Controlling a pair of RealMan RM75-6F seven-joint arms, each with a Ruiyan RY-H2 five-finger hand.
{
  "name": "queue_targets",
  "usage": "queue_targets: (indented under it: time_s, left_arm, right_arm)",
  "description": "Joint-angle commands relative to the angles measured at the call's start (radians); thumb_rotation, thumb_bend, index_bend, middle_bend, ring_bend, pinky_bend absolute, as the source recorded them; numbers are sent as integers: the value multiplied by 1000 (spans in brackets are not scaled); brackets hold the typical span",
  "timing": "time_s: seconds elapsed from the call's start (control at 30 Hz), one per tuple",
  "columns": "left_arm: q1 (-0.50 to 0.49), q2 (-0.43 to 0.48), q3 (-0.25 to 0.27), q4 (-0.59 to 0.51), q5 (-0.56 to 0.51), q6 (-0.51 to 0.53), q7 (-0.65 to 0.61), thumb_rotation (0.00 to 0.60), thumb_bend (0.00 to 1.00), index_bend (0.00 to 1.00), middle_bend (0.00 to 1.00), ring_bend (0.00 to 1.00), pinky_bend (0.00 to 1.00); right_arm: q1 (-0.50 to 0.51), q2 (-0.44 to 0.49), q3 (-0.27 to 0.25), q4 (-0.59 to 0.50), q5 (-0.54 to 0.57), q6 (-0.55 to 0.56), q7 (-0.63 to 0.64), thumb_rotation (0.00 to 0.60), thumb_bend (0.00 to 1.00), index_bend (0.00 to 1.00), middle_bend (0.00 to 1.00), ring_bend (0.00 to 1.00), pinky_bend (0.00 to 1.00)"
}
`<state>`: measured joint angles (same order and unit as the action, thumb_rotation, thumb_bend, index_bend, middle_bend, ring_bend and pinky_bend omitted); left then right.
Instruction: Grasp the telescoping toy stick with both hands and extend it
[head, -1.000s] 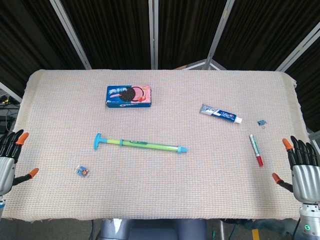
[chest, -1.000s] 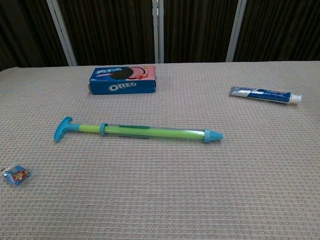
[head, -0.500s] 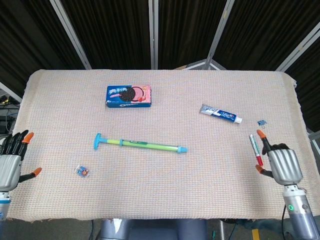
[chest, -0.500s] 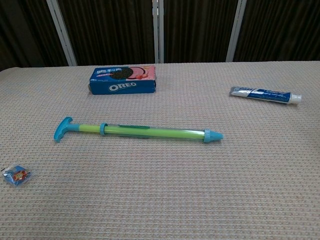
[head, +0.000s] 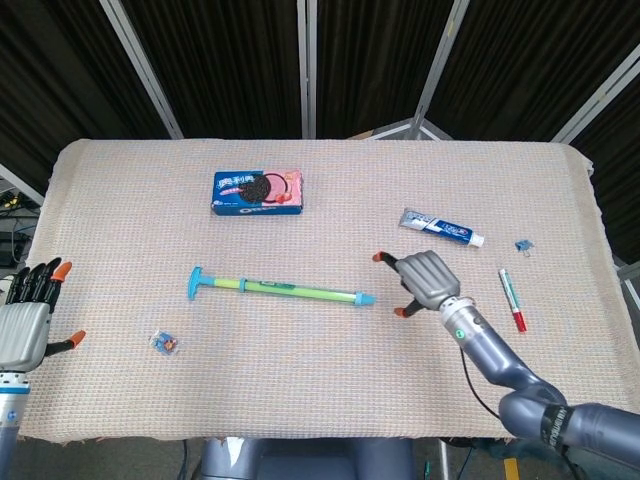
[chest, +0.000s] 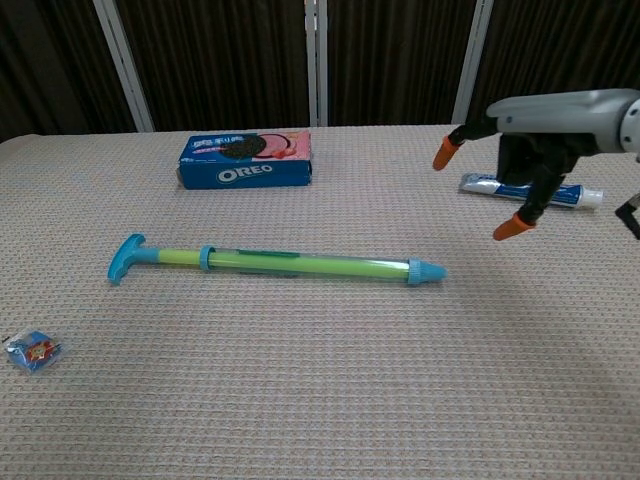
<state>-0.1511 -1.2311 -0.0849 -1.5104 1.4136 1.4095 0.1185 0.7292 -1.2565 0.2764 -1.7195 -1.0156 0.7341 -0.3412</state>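
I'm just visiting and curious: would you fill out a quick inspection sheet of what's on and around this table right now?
Surface: table under a woven beige cloth.
Job's things: telescoping toy stick lies flat, not held, its T-handle pointing to the robot's left.
Clutter: Oreo box; toothpaste tube; red-capped pen; small wrapped item; tiny blue item.
Hands: right hand half open, thumb and forefinger apart, hovering near the stick's cone tip, apart from it; left hand open at the table's edge.
Cables: a thin one along the right forearm.
Surroundings: dark curtain panels with metal frames.
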Motion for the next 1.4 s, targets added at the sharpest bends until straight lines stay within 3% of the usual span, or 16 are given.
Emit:
queue_targets:
  time_s: [0.03, 0.3, 0.6, 1.0, 1.4]
  left_arm:
    - [-2, -2, -3, 2, -8, -5, 1, 600, 0, 0, 0, 0, 0]
    - [-7, -7, -7, 11, -31, -20, 5, 600, 0, 0, 0, 0, 0]
    - [-3, -8, -3, 16, -35, -16, 2, 600, 0, 0, 0, 0, 0]
    - [-4, -8, -2, 19, -36, -17, 0, 600, 0, 0, 0, 0, 0]
    - [-6, -11, -3, 21, -43, -19, 3, 600, 0, 0, 0, 0, 0]
  right_arm:
    - [75, -80, -8, 23, 107, -22, -76, 600, 0, 379, 1000, 1000, 1000]
    - [202, -229, -59, 97, 285, 65, -223, 600, 32, 368, 1000, 1000, 1000]
    - [266, -337, -85, 213, 382, 150, -315, 600, 112, 382, 1000, 1000, 1000]
    - [291, -373, -87, 219, 429, 158, -319, 600, 154, 400, 1000, 1000, 1000]
    - [330, -467, -100, 294, 435, 194, -370, 600, 169, 416, 1000, 1000, 1000]
